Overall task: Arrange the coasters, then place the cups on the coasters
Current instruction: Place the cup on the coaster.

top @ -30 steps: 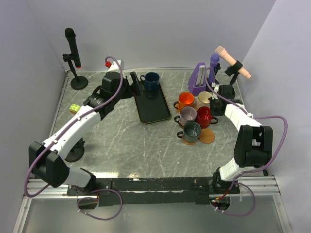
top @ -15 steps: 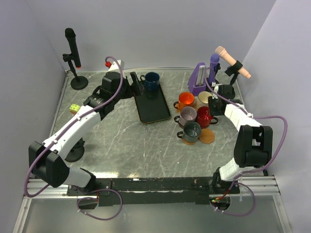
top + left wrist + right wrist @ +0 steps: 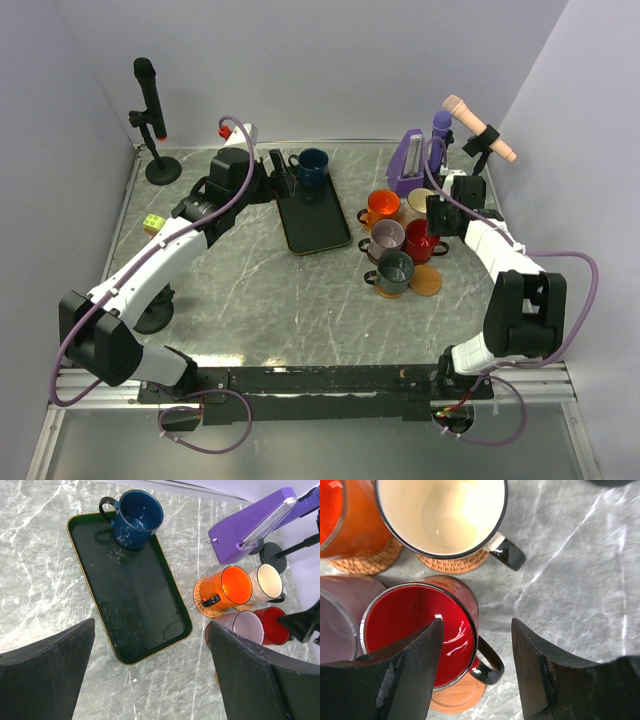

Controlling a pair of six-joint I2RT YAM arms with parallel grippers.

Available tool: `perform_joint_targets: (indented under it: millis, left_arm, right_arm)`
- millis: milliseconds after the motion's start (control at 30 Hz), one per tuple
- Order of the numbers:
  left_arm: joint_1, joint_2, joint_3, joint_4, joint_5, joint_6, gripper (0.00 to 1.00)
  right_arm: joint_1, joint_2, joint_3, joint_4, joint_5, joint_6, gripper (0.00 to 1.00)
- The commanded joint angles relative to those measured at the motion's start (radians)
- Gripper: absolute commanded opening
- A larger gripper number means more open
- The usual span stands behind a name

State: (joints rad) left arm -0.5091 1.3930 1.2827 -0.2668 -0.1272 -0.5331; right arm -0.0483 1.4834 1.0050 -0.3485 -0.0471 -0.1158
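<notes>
Five cups cluster at the right: orange point(image 3: 383, 206), cream point(image 3: 420, 203), mauve-grey point(image 3: 388, 236), red point(image 3: 420, 240) and dark grey-green point(image 3: 394, 270). The navy cup point(image 3: 312, 167) stands on the black tray point(image 3: 318, 232). My right gripper point(image 3: 477, 645) is open over the red cup point(image 3: 415, 640), one finger above its inside, the other over bare table beyond the handle. Woven coasters lie under the orange cup point(image 3: 207, 605) and the cream cup point(image 3: 452, 562). A smooth tan coaster point(image 3: 460, 695) shows at the red cup's near side. My left gripper point(image 3: 150, 680) hangs open above the tray's near end.
A purple wedge-shaped stand point(image 3: 408, 162) and a microphone stand point(image 3: 478, 150) sit behind the cups. Another black microphone stand point(image 3: 152, 120) is at the back left, and a small green block point(image 3: 152, 223) lies at the left edge.
My right gripper has opened and let go of the red cup, and its arm has shifted slightly. The left arm has not moved.
</notes>
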Motion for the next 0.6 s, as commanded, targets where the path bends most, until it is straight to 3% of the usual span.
perform_joint_targets:
  millis: [0,167,267,567]
  left_arm:
    - [0.004,0.001,0.003,0.031,0.031,0.038,0.99]
    - [0.003,0.021,0.004,0.060,0.073,0.067,0.99]
    - [0.001,0.066,0.004,0.118,0.170,0.071,0.99]
    - [-0.022,0.406,0.231,0.091,0.394,0.104,0.89]
  right_arm:
    - [0.002,-0.115,-0.017,0.043,0.016,0.015,0.64]
    - [0.001,-0.182,-0.005,0.028,0.077,0.028,0.64]
    - [0.001,-0.239,-0.005,0.049,0.121,0.033,0.64]
    - [0.004,-0.301,0.060,0.014,0.110,0.047,0.64]
